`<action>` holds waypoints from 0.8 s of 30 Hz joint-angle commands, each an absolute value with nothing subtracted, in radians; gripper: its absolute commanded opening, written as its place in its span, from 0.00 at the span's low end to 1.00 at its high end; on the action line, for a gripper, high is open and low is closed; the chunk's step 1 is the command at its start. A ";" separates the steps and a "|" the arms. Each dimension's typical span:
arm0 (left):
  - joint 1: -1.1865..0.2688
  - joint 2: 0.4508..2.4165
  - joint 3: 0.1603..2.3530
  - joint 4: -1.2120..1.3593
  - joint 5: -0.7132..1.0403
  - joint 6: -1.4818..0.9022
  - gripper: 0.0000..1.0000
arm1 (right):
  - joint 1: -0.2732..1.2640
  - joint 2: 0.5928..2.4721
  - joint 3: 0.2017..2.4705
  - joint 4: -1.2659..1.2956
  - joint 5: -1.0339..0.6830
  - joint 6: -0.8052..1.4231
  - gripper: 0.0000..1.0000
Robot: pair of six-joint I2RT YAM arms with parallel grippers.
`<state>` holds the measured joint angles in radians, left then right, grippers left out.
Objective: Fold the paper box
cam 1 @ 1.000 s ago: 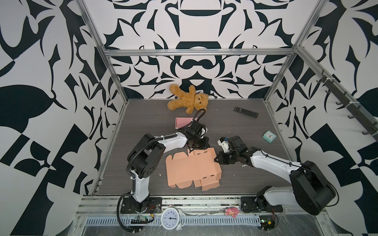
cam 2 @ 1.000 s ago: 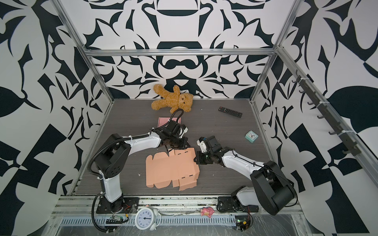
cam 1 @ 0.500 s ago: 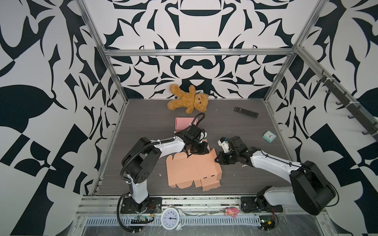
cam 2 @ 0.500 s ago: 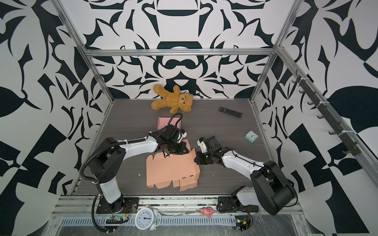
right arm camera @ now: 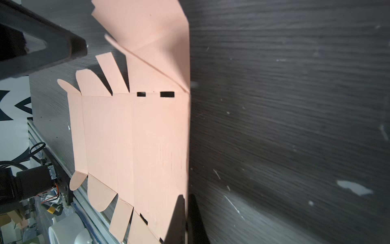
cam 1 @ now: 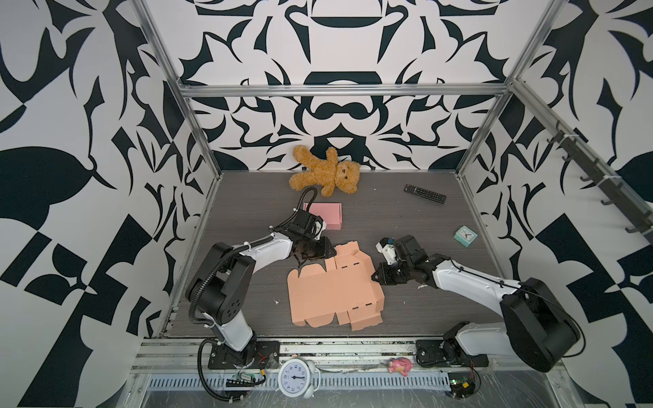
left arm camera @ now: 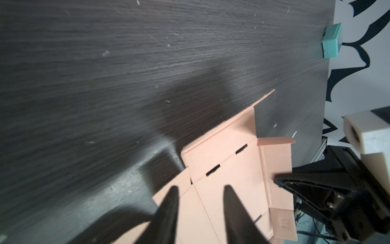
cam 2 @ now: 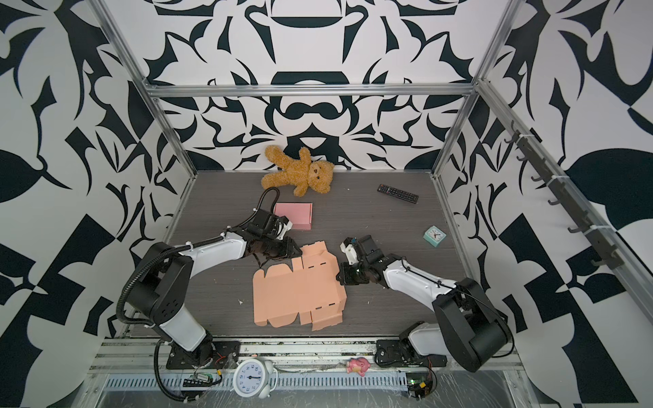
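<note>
The paper box (cam 1: pixel 332 293) lay as an unfolded peach sheet in the middle of the bench (cam 1: pixel 417 226), its far right panel tilted up off the wood. My left jaws stood parted above the sheet's far edge, fingers (left arm camera: pixel 168 213) apart and gripping nothing. My right jaws were pinched tight on the sheet's right edge, fingers (right arm camera: pixel 179 213) pressed on either side of it.
</note>
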<state>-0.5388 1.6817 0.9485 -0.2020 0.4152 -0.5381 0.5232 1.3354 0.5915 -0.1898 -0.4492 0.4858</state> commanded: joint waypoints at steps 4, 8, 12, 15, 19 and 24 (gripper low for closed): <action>-0.536 1.710 0.954 -0.241 0.391 -0.493 0.64 | 0.522 1.302 0.601 -0.208 -0.437 0.468 0.00; -0.536 1.726 0.956 -0.227 0.422 -0.479 0.66 | 0.522 1.298 0.604 -0.208 -0.437 0.468 0.00; -0.537 1.744 0.956 -0.220 0.426 -0.479 0.66 | 0.522 1.304 0.610 -0.209 -0.436 0.467 0.00; -0.536 1.750 0.955 -0.211 0.438 -0.483 0.66 | 0.523 1.300 0.612 -0.210 -0.437 0.466 0.00; -0.537 1.744 0.948 -0.207 0.451 -0.487 0.64 | 0.522 1.304 0.615 -0.213 -0.436 0.466 0.00; -0.542 1.717 0.924 -0.189 0.460 -0.497 0.60 | 0.522 1.304 0.616 -0.211 -0.437 0.472 0.00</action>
